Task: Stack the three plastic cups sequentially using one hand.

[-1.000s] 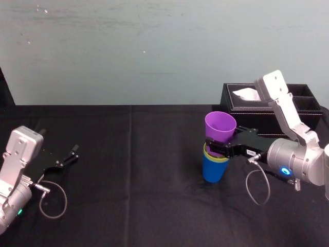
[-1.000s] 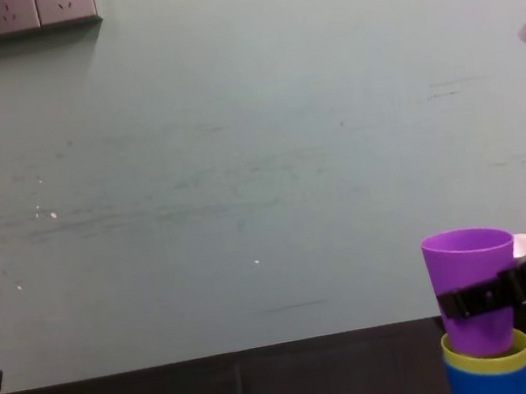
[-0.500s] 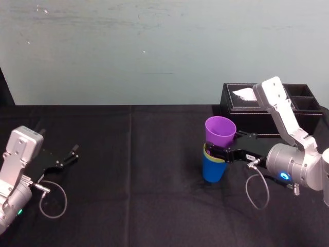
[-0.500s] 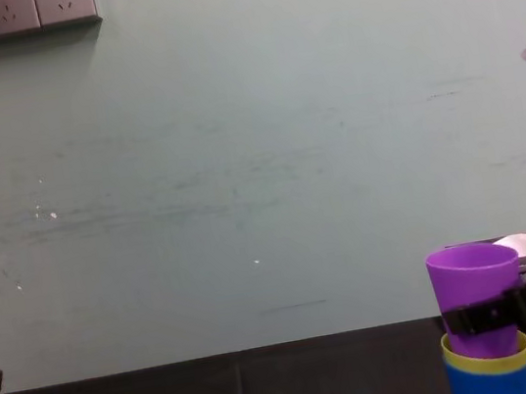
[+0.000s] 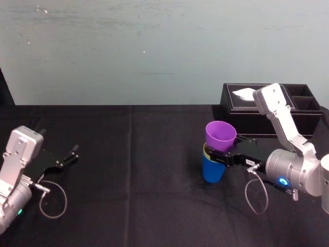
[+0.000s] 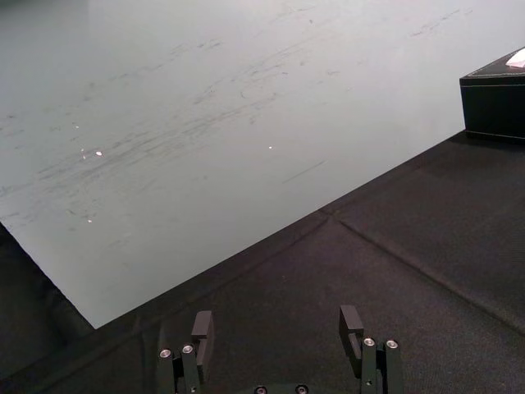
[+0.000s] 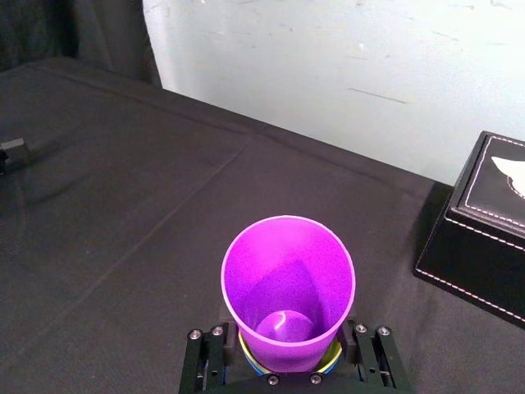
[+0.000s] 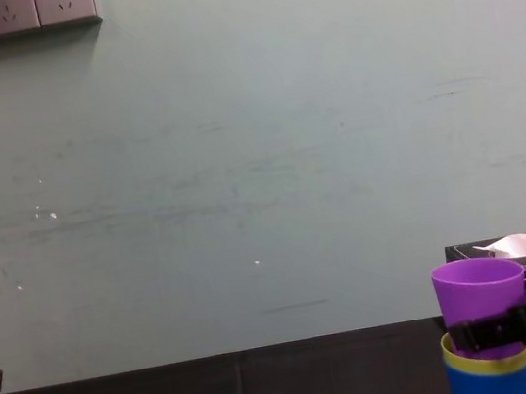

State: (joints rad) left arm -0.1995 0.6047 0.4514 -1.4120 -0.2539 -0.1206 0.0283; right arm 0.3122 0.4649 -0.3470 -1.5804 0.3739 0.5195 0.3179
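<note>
- The tabletop (image 5: pixel 128 170) is draped in black cloth. The stack stands right of centre, so any downward push should go straight into the tabletop and not sideways, or the stack may skid on the cloth.
- The black tissue box (image 5: pixel 241 121) sits just behind and to the right of the stack. When the arm backs off, it should leave low and toward the robot, clear of the box.
- The right pincer (image 5: pixel 220 157) is clenched on the purple cup, one finger on each side of its lower wall, just above the rims below. I judge this the last seating step. The pincer should press gently down along the stack's axis, then let go only when the cup stops sinking.
- The left pincer (image 6: pixel 277 328) rests released at the far left, well apart. It should stay there, as the task calls for one hand.
- The blue cup (image 5: pixel 212 171) stands upright on the tabletop as the base. Any rocking would show here first.
- The purple cup (image 5: pixel 221 135) has its base inside the other two, and most of its wall shows above them. It seems to lean slightly in the head view, so it should be squared up before release.
- The yellow-green cup (image 8: pixel 488 366) is nested in the blue, with just its rim showing. The fingers should open wide enough not to catch that rim.
</note>
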